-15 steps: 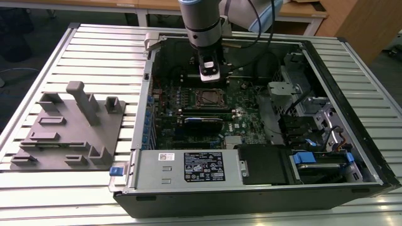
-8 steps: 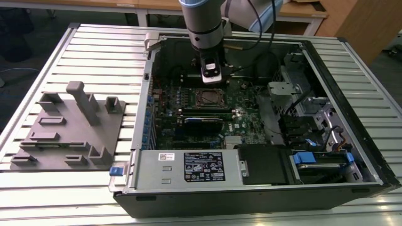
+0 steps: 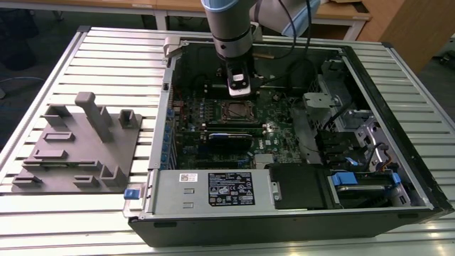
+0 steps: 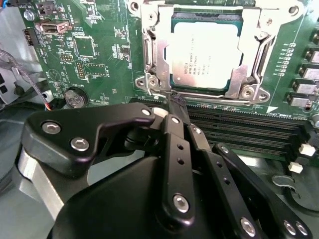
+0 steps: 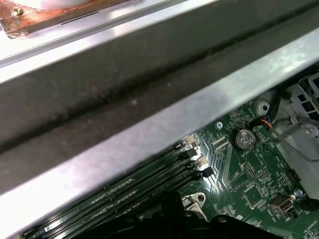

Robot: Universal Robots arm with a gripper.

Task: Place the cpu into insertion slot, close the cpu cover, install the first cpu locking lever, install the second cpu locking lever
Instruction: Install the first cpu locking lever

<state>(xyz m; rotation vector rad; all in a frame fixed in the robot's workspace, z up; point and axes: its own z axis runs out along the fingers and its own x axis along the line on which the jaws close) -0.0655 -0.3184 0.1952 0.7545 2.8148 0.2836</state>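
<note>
Second wrist view shows the cpu (image 4: 207,59) seated in the insertion slot (image 4: 249,92) with the cpu cover (image 4: 204,14) down, gripper (image 4: 177,105) pinched narrow beside its edge, apparently holding nothing.

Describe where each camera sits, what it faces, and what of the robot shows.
Exterior view: off the arm, above the table, looking down into the open computer case; arm and end effector over the cpu.
Second wrist view: behind the end effector, facing cpu under the cpu cover.
First wrist view: faces the case wall.
Both wrist views share the coin battery.
</note>
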